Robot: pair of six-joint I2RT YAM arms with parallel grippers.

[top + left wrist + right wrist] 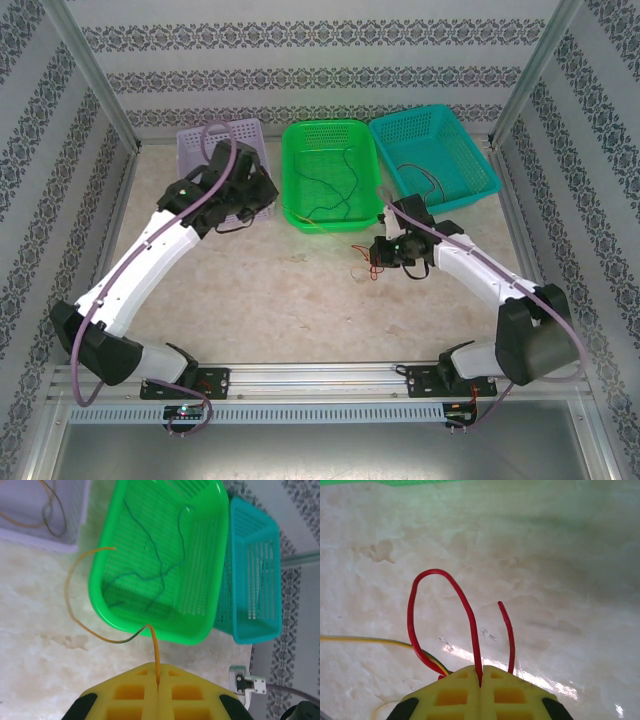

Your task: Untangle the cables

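My left gripper [158, 669] is shut on a yellow-orange cable [70, 605], which rises from the fingertips and loops left over the table in front of the green basket [200, 630]. From above, this gripper [256, 196] hangs between the purple and green baskets. Above the bare table my right gripper [480, 670] is shut on a red cable [412, 610] that forms a loop, with one free end sticking up to the right. A yellow-green cable [370, 640] runs left from under that loop. From above, the right gripper [378, 256] is in front of the green basket.
Three baskets stand at the back: purple [195, 135], green [330, 125] and teal [480, 170]. A dark cable [345, 185] lies in the green one, another cable [425, 175] in the teal one, and brown and orange cables [52, 520] in the purple one. Patterned walls enclose the table.
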